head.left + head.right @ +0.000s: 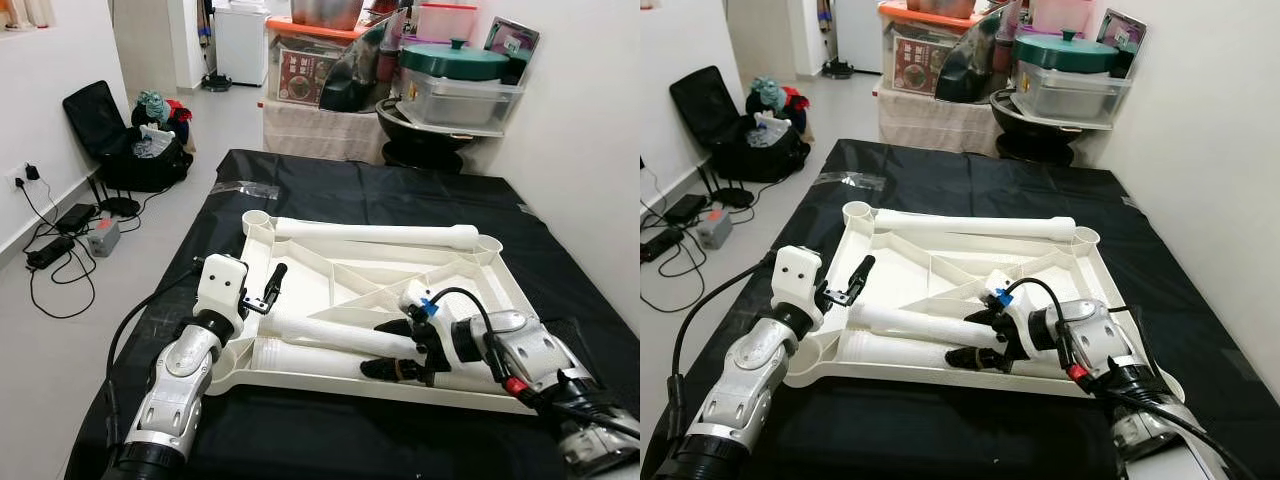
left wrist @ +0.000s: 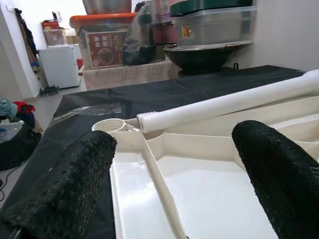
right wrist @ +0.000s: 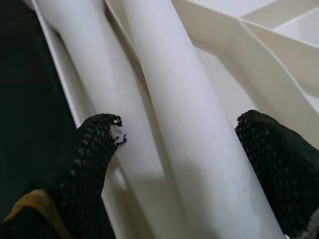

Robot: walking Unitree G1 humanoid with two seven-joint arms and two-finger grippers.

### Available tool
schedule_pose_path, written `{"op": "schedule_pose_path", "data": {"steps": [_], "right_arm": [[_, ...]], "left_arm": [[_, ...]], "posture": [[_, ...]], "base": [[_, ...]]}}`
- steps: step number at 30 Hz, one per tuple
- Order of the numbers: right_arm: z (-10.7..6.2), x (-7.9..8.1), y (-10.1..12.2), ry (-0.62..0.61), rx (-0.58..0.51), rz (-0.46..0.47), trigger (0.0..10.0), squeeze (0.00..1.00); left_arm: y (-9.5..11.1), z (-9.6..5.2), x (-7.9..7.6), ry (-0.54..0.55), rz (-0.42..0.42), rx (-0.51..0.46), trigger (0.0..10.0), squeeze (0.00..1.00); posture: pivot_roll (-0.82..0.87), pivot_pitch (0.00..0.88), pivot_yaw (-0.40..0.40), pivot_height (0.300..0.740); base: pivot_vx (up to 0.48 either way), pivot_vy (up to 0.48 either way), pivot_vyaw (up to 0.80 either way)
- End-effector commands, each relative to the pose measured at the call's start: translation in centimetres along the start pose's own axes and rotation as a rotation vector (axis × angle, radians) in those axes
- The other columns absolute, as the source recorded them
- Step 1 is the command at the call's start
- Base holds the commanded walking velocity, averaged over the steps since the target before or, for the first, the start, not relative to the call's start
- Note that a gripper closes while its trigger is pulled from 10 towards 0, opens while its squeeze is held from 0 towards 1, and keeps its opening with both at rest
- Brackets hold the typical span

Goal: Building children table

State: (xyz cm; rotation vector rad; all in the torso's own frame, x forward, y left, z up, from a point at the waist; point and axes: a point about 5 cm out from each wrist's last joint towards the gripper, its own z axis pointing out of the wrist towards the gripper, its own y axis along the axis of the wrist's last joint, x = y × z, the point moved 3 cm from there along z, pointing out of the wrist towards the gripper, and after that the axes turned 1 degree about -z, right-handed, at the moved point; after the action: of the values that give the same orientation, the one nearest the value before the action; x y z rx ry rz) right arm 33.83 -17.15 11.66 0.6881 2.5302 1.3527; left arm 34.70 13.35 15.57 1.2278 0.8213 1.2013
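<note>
Black cloth (image 1: 400, 200) covers the low counter in front of you, in a small room with white walls and a pale floor. On the cloth lies the white table top (image 1: 505, 270), turned upside down so you see its ribs and the round cups at its corners. One white table leg (image 1: 375, 233) lies along the far edge of the table top, from corner cup to corner cup. Two more lie near you: a leg (image 1: 330, 330) slanting across the ribs, and another leg (image 1: 300, 360) just beside it along the near edge. Your right gripper (image 1: 398, 346) has its black fingers (image 3: 87, 164) spread wide on each side of the slanting leg, one above and one below, and you cannot tell if they touch it. Your left gripper (image 1: 270, 287) hangs over the left side of the table top, its fingers (image 2: 70, 184) spread apart and holding nothing. Behind the counter sit plastic boxes (image 1: 455, 95), a green lid (image 1: 455, 60) and a black bowl (image 1: 420, 135). On the floor to your left are a black bag (image 1: 125, 140) and some cables (image 1: 50, 250).
</note>
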Motion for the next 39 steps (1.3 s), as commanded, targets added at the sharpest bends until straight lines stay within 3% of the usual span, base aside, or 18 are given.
{"op": "schedule_pose_path", "data": {"steps": [1, 15, 19, 22, 23, 26, 27, 29, 30, 32, 33, 39], "right_arm": [[-0.1, -0.2, -0.8, -0.014, 0.023, 0.023, 0.0, 0.00], [-0.2, 0.3, -0.2, -0.016, 0.020, -0.058, 0.0, 0.00], [0.0, 2.8, 0.2, 0.081, -0.038, -0.078, 0.0, 0.00], [0.0, 3.2, 0.1, 0.096, -0.033, -0.085, 0.0, 0.00], [-0.1, 3.2, 0.1, 0.061, -0.029, -0.107, 10.0, 0.00], [-0.3, 2.8, 0.9, 0.006, -0.076, -0.090, 10.0, 0.00], [-0.5, 2.6, 1.5, -0.010, -0.111, -0.086, 6.8, 0.00], [-0.8, 2.3, 2.4, -0.048, -0.172, -0.086, 6.8, 0.00], [-1.0, 2.1, 2.9, -0.072, -0.205, -0.077, 2.7, 0.00], [-1.3, 1.9, 3.3, -0.094, -0.234, -0.063, 2.7, 0.00], [-1.4, 1.8, 3.3, -0.106, -0.236, -0.062, 0.0, 0.00], [-1.6, 2.7, 3.2, -0.090, -0.242, -0.078, 0.0, 0.00]], "left_arm": [[-0.3, 0.1, -0.5, -0.013, 0.009, 0.006, 10.0, 0.00], [-0.4, 0.0, -0.4, -0.009, 0.019, 0.010, 10.0, 0.00], [-0.6, -0.1, -0.6, -0.016, 0.022, 0.016, 10.0, 0.00], [-0.6, -0.1, -0.6, -0.019, 0.022, 0.016, 10.0, 0.00], [-0.5, 0.0, -0.6, -0.023, 0.023, 0.016, 10.0, 0.00], [-0.6, 0.0, -0.6, -0.026, 0.024, 0.017, 10.0, 0.00], [-0.6, 0.0, -0.6, -0.027, 0.024, 0.019, 10.0, 0.00], [-0.7, 0.0, -0.7, -0.030, 0.025, 0.021, 10.0, 0.00], [-0.7, 0.1, -0.8, -0.031, 0.025, 0.021, 10.0, 0.00], [-0.7, 0.1, -0.8, -0.032, 0.025, 0.022, 10.0, 0.00], [-0.7, 0.1, -0.9, -0.034, 0.025, 0.023, 10.0, 0.00], [-0.8, 0.1, -1.0, -0.038, 0.029, 0.025, 10.0, 0.00]], "posture": [[0.06, 0.000, -0.117, 0.740], [0.06, 0.000, -0.115, 0.740], [0.05, 0.000, -0.107, 0.740], [0.05, 0.000, -0.102, 0.740], [0.04, 0.000, -0.094, 0.740], [0.04, 0.000, -0.094, 0.740], [0.04, 0.000, -0.092, 0.740], [0.04, 0.000, -0.090, 0.740], [0.03, 0.000, -0.091, 0.740], [0.03, 0.000, -0.090, 0.740], [0.04, 0.000, -0.090, 0.740], [0.04, 0.000, -0.090, 0.740]], "base": [[0.000, 0.000, 0.00], [0.000, 0.000, 0.00], [0.000, 0.000, 0.00], [0.000, 0.000, 0.00], [0.000, 0.000, 0.00], [0.000, 0.000, 0.00], [0.000, 0.000, 0.00], [0.000, 0.000, 0.00], [0.000, 0.000, 0.00], [0.000, 0.000, 0.00], [0.000, 0.000, 0.00], [0.000, 0.000, 0.00]]}}
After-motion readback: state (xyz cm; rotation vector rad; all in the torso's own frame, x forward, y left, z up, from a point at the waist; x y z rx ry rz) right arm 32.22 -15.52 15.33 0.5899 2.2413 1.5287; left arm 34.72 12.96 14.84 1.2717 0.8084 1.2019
